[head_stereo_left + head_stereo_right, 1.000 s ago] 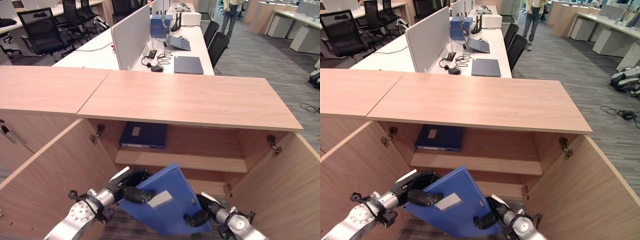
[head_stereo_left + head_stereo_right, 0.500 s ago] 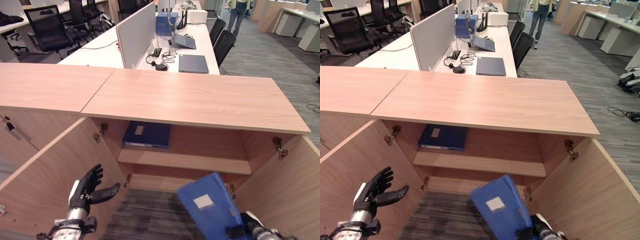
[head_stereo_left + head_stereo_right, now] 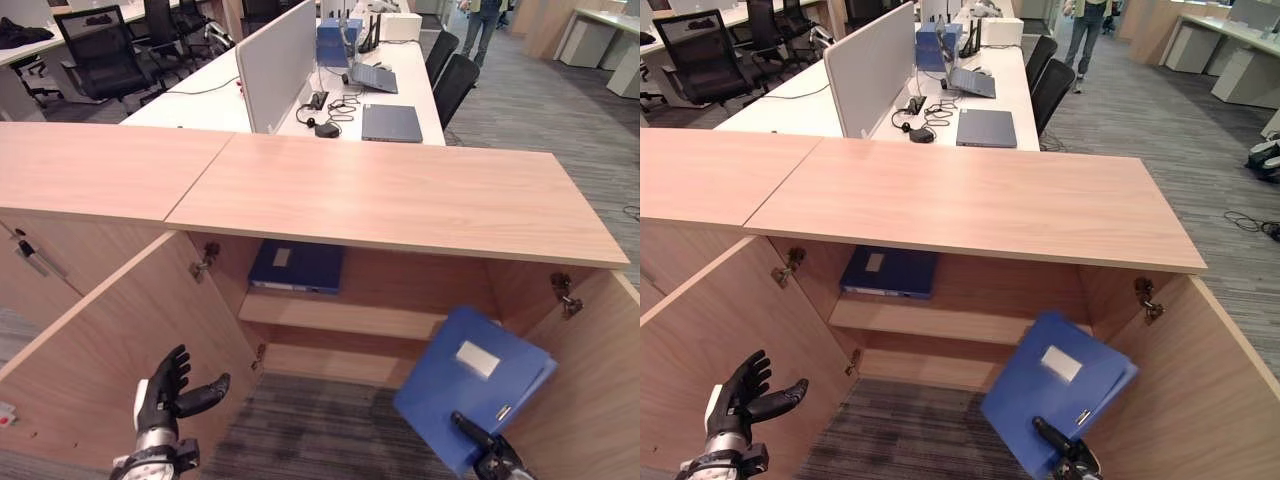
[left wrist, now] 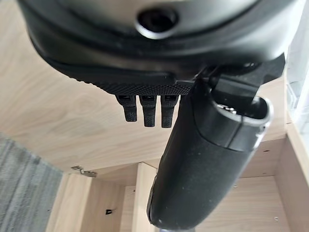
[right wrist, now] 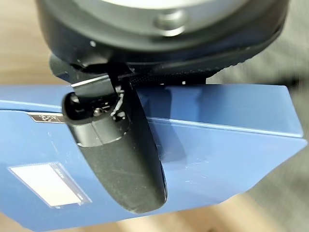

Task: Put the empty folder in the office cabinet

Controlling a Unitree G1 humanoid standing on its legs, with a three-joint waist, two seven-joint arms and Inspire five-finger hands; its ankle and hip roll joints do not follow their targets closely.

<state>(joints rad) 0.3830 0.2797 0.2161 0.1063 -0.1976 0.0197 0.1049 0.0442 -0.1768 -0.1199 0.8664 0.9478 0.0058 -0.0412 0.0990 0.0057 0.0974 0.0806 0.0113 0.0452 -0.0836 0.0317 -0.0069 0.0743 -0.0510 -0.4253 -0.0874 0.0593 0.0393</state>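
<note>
The blue folder [image 3: 478, 378] with a white label hangs tilted in front of the open cabinet's [image 3: 400, 195] lower right part, near the right door [image 3: 590, 400]. My right hand [image 3: 488, 456] holds it from below at its lower edge. The right wrist view has the thumb [image 5: 120, 154] pressed flat on the folder's blue cover [image 5: 222, 140]. My left hand [image 3: 167, 395] is open with fingers spread, low on the left beside the left door [image 3: 100, 340], holding nothing. Its thumb [image 4: 193, 164] sticks out straight.
A second blue folder [image 3: 297, 265] lies flat on the left of the cabinet's upper shelf [image 3: 370, 320]. Grey carpet [image 3: 300, 430] lies below the opening. Behind the cabinet stand desks with laptops [image 3: 392, 122], office chairs [image 3: 100, 60], and a person [image 3: 1087, 25] far back.
The folder has swung up and to the right, towards the cabinet's right side, carried by my right hand alone. My left hand, off the folder, has sunk slightly. The camera has shifted.
</note>
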